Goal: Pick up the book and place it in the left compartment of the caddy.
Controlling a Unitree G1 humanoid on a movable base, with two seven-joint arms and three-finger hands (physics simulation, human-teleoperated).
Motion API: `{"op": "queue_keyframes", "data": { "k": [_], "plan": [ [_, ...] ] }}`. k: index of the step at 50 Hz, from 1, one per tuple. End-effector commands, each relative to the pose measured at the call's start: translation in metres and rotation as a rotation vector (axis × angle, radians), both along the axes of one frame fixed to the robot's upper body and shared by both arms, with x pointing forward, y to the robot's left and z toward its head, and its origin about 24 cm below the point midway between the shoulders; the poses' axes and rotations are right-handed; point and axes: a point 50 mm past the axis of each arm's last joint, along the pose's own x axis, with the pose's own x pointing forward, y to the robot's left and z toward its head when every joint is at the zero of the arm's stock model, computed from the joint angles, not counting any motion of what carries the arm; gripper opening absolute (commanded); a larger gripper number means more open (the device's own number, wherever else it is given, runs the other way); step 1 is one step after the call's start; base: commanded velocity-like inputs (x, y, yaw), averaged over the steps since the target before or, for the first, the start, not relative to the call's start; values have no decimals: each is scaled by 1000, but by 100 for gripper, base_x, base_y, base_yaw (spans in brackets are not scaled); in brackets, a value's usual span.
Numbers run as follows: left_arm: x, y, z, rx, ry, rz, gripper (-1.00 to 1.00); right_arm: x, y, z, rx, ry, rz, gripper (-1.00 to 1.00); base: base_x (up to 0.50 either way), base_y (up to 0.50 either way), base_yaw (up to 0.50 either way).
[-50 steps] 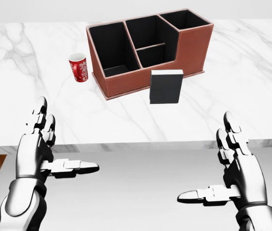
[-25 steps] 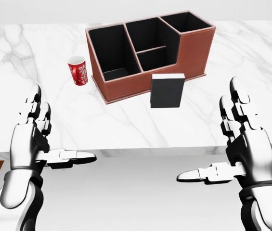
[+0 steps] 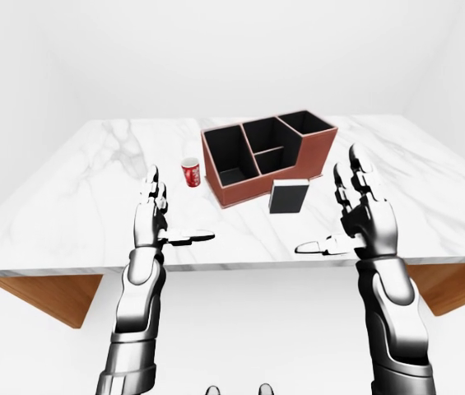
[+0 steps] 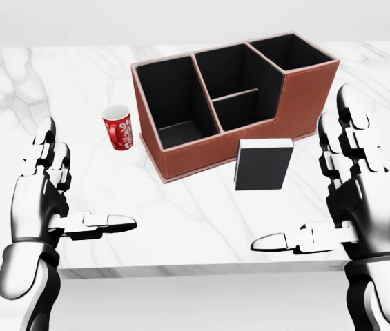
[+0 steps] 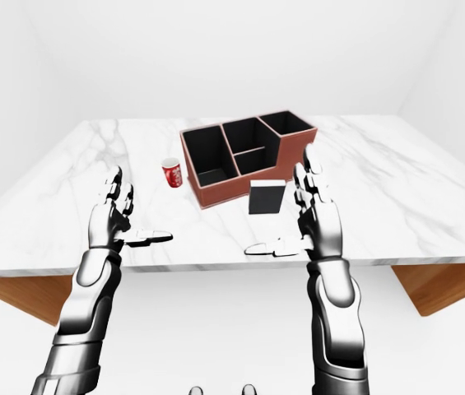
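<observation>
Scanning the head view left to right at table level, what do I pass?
Left hand → red cup → caddy → book → right hand.

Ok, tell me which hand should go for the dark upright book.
Right, probably. The right hand stands open just beside the dark upright book; the left hand is open too, but far off past the red mug.

Upright book (image 3: pixel 288 197) beside caddy (image 3: pixel 267 154)

The bench (image 4: pixel 181 221) was viewed closely from above in the head view; it was shared, from farther back, by both eye views.
</observation>
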Motion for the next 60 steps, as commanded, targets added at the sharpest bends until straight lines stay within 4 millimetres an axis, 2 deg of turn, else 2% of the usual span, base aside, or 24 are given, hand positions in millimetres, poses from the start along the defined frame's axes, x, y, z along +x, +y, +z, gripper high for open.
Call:
{"op": "queue_keyframes", "data": {
  "k": [1,23,45,60],
  "plan": [
    [-1,-1,1,-5,-6,-3,100,-4,2,10,4,-47,6,100,39,21,0],
    [-2,-2,2,-4,-11,-9,100,-10,0,13,19,-67,5,100,40,22,0],
    [-4,-1,-1,-6,-2,-4,100,-14,2,11,5,-58,20,100,42,-3,0],
    [-4,-2,-2,-4,4,-5,100,-12,2,8,-20,-41,3,100,9,0,0]
  ]
}}
